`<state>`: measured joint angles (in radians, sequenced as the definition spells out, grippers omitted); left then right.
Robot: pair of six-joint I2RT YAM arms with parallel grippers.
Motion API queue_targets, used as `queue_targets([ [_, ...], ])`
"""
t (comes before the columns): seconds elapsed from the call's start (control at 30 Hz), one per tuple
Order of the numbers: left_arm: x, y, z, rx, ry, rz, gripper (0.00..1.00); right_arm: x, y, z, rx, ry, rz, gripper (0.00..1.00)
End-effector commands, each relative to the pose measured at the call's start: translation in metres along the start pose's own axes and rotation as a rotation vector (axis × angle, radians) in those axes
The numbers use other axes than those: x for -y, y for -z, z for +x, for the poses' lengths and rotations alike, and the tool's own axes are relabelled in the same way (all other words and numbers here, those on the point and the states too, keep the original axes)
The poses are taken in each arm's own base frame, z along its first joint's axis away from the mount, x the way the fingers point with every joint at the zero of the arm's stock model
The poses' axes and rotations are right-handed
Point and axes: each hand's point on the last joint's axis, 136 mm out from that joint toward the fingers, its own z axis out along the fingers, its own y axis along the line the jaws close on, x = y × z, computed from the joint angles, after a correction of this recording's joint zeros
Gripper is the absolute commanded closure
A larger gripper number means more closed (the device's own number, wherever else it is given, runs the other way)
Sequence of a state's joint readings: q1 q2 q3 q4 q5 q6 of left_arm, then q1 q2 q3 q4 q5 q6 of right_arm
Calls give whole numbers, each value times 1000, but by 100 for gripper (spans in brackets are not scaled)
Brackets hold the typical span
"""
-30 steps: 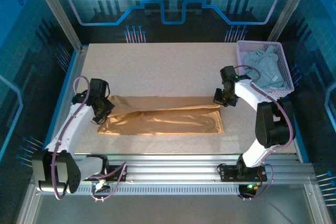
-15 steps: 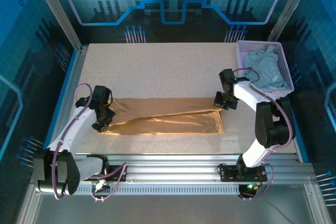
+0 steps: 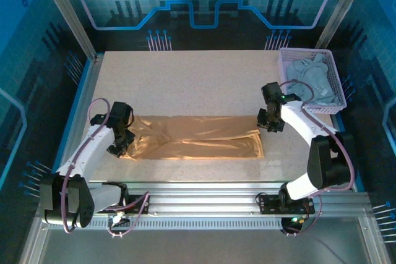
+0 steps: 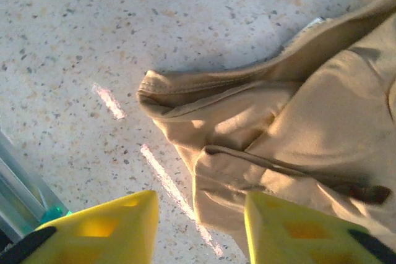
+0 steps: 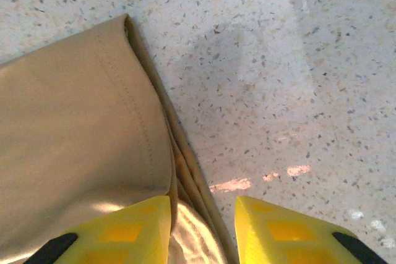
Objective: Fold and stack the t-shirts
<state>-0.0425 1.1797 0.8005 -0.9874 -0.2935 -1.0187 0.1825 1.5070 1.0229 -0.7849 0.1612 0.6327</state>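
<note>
The tan t-shirt point(image 3: 192, 144) lies as a long folded band across the front of the table. My left gripper point(image 3: 120, 146) hovers over its bunched left end, open; in the left wrist view the yellow fingers point(image 4: 199, 214) stand apart, with the crumpled cloth point(image 4: 297, 128) under the right one and bare table in the gap. My right gripper point(image 3: 267, 125) stands at the band's right end, open; its fingers point(image 5: 203, 221) straddle the layered edge of the cloth point(image 5: 74, 134) without pinching it. The pale grey-blue t-shirt point(image 3: 312, 81) lies crumpled in the basket.
The lavender mesh basket point(image 3: 306, 50) stands at the table's back right corner, just behind the right arm. The speckled tabletop point(image 3: 204, 85) stretches behind the tan band. Metal rails run along the near edge.
My left gripper has come down toward the front with the raised cloth edge, and both grippers have opened. The upper layer now lies on the lower one, bunched at the left end.
</note>
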Motion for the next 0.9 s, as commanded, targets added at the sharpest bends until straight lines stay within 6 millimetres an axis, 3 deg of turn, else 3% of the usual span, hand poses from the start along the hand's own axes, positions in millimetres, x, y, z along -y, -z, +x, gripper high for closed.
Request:
queue_targets([
  [0.0, 11, 14, -13, 44, -10, 9, 54, -8, 3, -5, -2, -22, -12, 66],
  [0.07, 32, 23, -18, 58, -32, 65, 54, -21, 0, -11, -18, -16, -48, 68],
  [0.2, 105, 26, -8, 15, -131, 228, 58, -49, -11, -21, -57, -5, -93, 81],
  [0.3, 140, 17, 8, -52, -171, 248, 62, -63, -22, -13, -124, -10, -109, 87],
  [0.37, 151, 7, 17, -106, -170, 237, 63, -62, -31, 1, -176, -26, -100, 91],
  [0.5, 149, -9, 27, -153, -177, 179, 63, -36, -46, 36, -270, -43, -23, 97],
  [0.6, 141, -16, 31, -174, -188, 144, 62, -16, -54, 50, -312, -62, 16, 96],
  [0.73, 128, -18, 37, -210, -197, 106, 60, -4, -54, 43, -303, -54, 57, 94],
  [0.87, 121, -9, 5, -139, -140, 137, 60, -19, -27, 15, -164, 17, 17, 86],
])
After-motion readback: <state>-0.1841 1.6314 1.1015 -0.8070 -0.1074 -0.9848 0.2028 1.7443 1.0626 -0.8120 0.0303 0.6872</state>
